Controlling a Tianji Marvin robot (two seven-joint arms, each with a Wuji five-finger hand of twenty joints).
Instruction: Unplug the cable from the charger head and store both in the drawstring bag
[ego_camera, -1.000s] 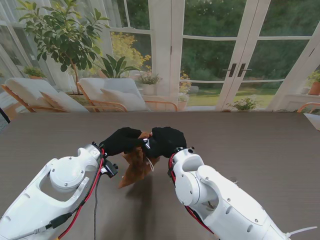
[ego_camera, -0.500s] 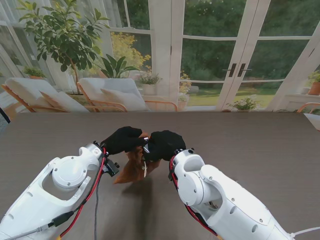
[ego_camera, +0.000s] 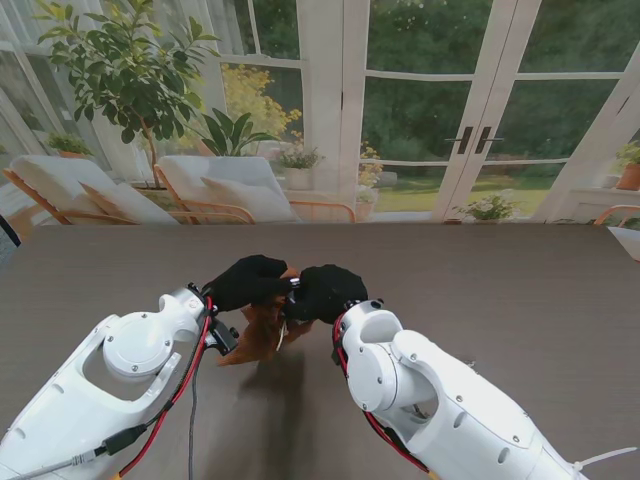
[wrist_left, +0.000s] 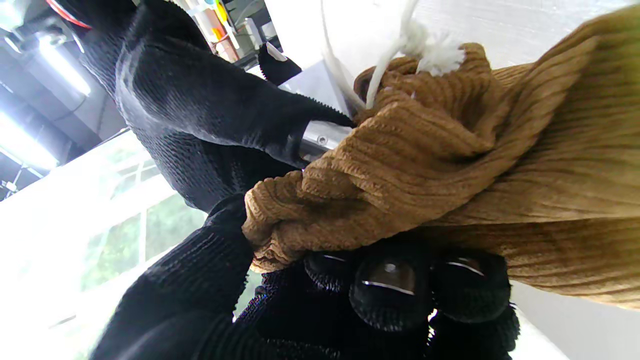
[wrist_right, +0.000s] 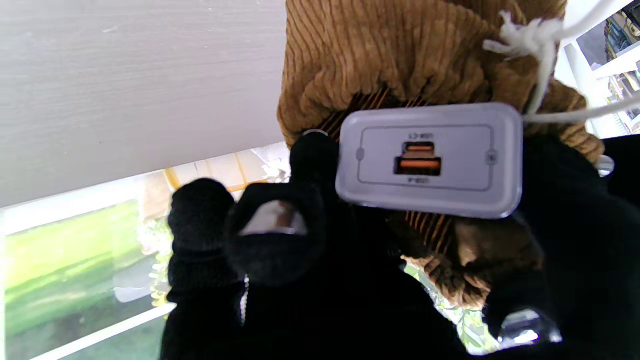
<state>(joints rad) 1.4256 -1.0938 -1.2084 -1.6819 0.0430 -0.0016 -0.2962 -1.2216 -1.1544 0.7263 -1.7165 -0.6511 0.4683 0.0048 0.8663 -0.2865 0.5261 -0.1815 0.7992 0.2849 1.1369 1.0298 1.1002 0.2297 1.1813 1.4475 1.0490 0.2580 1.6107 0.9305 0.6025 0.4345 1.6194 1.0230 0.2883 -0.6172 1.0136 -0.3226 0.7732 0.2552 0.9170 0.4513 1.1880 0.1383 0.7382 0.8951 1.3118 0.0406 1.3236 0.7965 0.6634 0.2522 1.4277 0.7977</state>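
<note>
Both hands busy: left hand grips bag rim, right hand holds charger at the opening; keep rim spread, push straight in.

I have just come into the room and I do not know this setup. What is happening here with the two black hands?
The robot is packing a charger into a brown corduroy drawstring bag. The left hand grips the bunched fabric at the bag's mouth. The right hand holds the grey charger head at the opening; both ports show empty, so the cable is already unplugged. The cable itself is not visible. The bag's white drawstring hangs loose, not pulled tight.
</note>
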